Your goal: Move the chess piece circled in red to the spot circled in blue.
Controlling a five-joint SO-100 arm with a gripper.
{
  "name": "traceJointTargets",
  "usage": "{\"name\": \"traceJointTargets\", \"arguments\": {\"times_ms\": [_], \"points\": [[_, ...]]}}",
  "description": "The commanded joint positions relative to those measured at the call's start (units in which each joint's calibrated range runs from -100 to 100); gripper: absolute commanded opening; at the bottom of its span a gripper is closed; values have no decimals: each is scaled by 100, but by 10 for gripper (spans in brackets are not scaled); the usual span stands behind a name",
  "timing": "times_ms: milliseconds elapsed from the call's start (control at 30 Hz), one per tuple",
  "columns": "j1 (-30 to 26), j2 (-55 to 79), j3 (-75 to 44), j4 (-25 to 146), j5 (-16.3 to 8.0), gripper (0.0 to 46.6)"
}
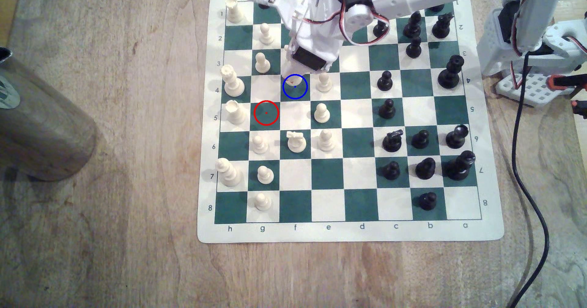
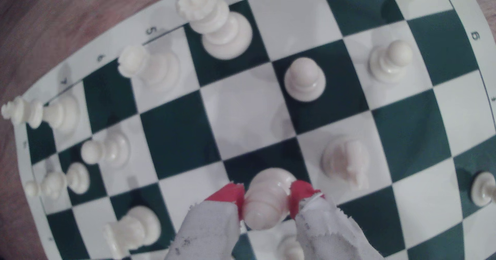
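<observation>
— So which step is this?

— Placement, I'd judge. The gripper has its red-tipped fingers pinched on the chess piece, a cream bishop, over the spot ringed in blue on the exterior view. The green square ringed in red is bare.

— Is the base down yet?

— Can't tell; the arm hides it. Next it likely needs to settle, then the fingers spread and lift straight up, minding the pawn just beside.

— How does the piece look?

— Glossy cream plastic, ribbed collar, rounded tapering head, roughly upright between the pads
</observation>
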Motion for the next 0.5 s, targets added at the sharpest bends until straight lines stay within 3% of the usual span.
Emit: {"name": "traceJointTargets", "arguments": {"times_ms": [0,467], "points": [[-14,41,-216,-158,5,3],[-14,329,-433,-273,-49,3]]}}
